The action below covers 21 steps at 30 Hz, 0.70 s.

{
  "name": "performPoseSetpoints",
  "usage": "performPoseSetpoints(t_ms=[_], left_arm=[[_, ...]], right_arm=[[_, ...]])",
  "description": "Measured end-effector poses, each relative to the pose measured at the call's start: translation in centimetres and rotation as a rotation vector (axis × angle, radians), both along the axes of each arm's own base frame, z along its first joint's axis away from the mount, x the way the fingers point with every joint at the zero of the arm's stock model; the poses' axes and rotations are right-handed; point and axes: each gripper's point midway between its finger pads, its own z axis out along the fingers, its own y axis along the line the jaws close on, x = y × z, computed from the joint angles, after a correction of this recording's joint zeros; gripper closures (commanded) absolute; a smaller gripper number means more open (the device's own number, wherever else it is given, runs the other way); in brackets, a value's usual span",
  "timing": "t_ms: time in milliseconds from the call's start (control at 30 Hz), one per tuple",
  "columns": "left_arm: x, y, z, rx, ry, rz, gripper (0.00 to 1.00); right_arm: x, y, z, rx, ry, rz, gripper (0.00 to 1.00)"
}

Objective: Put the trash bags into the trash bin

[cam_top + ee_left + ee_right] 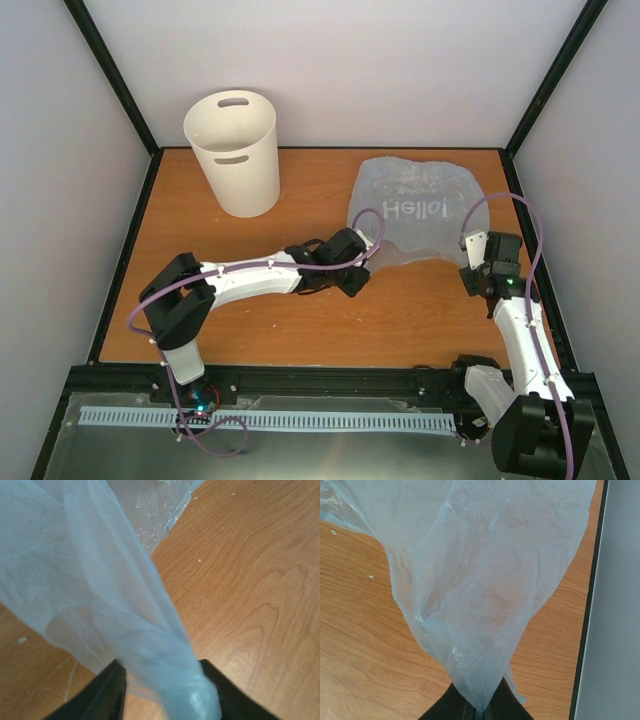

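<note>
Desk: orange-brown wood-grain laminate; close up it shows a few white specks and faint scuff lines. Boxed in on three sides by plain pale-grey panels: back wall, left wall, right wall. Black frame posts run up both back corners, and black trim runs along the desk's sides. Near edge: black rail, then a white slotted strip lying on a dull metal plate. Light is even and soft, with weak shadows.
</note>
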Motion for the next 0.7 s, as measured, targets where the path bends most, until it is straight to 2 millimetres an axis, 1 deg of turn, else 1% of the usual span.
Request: performPoseSetpoints(t_ms=[33,67,133,167,200,233,333,467,600,700], left_arm=[[-0.2,0.0,-0.1,0.0,0.004,-0.009,0.48],[-0.3,0.1,-0.2,0.002,0.008,-0.015,0.44],[-0.6,0.3,-0.4,0.005,0.013,-0.023,0.38],[-0.7,0.4,-0.4,0.007,0.014,-0.025,0.36],[-0.8,0.5,-0.4,0.009,0.016,-0.027,0.34],[-1.0,0.7,-0.1,0.006,0.016,-0.03,0.31],[-1.5,1.2,1.1,-0.012,0.013,-0.036,0.26],[-2.5,2.5,3.7,-0.054,0.0,-0.035,0.19],[-3.4,3.9,7.8,-0.119,-0.034,-0.022,0.13],[-3.7,5.3,10.5,-0.148,-0.069,0.007,0.11]], right_arm=[[0.0,0.0,0.2,0.004,0.0,0.001,0.88],[0.0,0.0,0.3,0.004,-0.001,0.001,0.79],[0.0,0.3,0.6,0.018,0.001,0.007,0.52],[0.0,0.4,0.8,0.025,0.002,0.014,0.42],[0.0,0.6,1.1,0.036,0.001,0.019,0.33],[0.1,0.8,1.5,0.046,-0.003,0.022,0.28],[0.1,1.7,3.0,0.089,-0.026,0.053,0.2],[0.0,2.8,6.1,0.123,-0.096,0.097,0.19],[0.0,4.0,9.7,0.157,-0.187,0.151,0.17],[0.1,5.4,11.3,0.213,-0.234,0.203,0.17]])
